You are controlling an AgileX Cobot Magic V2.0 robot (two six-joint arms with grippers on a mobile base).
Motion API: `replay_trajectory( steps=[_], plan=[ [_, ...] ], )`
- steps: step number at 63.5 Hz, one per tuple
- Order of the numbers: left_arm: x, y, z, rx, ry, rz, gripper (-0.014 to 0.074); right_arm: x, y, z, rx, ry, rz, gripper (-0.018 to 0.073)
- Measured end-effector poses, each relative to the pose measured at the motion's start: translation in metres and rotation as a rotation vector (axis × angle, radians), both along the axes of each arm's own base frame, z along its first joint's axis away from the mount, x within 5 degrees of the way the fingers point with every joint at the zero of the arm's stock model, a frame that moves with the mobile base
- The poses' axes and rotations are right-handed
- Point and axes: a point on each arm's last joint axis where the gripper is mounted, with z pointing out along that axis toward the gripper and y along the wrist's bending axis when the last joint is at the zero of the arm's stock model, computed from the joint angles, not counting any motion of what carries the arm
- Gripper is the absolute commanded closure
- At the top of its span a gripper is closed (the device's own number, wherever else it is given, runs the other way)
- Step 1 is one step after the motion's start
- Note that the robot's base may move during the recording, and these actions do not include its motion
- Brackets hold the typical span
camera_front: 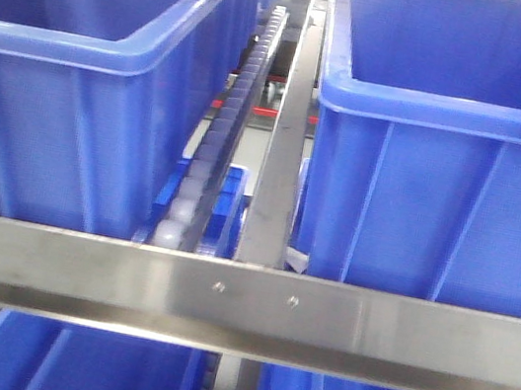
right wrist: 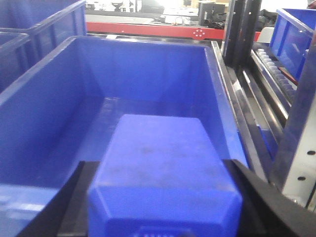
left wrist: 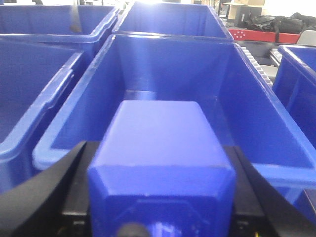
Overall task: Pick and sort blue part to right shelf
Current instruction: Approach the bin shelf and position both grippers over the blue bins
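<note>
Each end effector clamps a blue part: left end effector (left wrist: 160,197) over a bare blue bin (left wrist: 276,128), right end effector (right wrist: 163,197) likewise over a bin (right wrist: 44,94) on the right shelf (camera_front: 242,307).

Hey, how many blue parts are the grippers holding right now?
2. One blue part sits between the left gripper's fingers, above an open bin. The other blue part sits between the right gripper's fingers, above another bin.

Beyond the bins, a red bench edge (right wrist: 148,28) ran across the back of the room, with dark clutter and a monitor (right wrist: 210,11) on it. Black bags (left wrist: 269,22) lay farther back under bright, washed-out light.
</note>
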Motion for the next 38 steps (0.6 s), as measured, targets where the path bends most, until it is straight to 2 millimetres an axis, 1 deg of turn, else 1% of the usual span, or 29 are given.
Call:
replay_trajectory(
  steps=[38],
  plan=[
    [0.0,0.0,0.0,0.0,0.0,0.0,0.0244,0.0,0.0,0.0,0.0,0.0,0.0,0.0148]
  ],
)
